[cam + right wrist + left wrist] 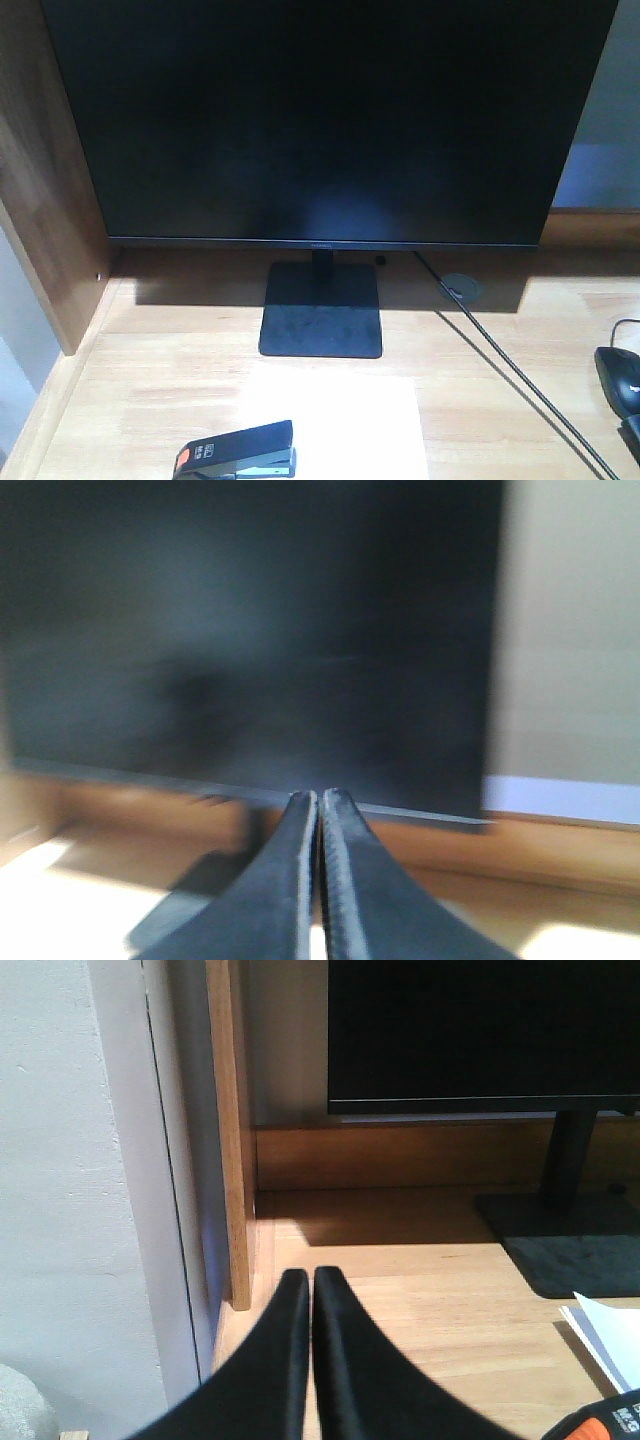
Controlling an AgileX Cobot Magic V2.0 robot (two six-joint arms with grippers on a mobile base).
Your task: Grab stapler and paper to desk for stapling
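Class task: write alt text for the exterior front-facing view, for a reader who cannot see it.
A black stapler with an orange patch lies at the left edge of a white paper on a light wooden desk, in front of a large dark monitor. A black mouse sits at the right edge.

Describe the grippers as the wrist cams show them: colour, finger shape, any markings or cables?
Left gripper: two matte black fingers, broad at the base and curving in to narrow, rounded tips. Right gripper: same tapered pair of fingers, looking dark blue-black in the blurred view, with paler inner edges. No markings or cables show, and the arms are out of frame.
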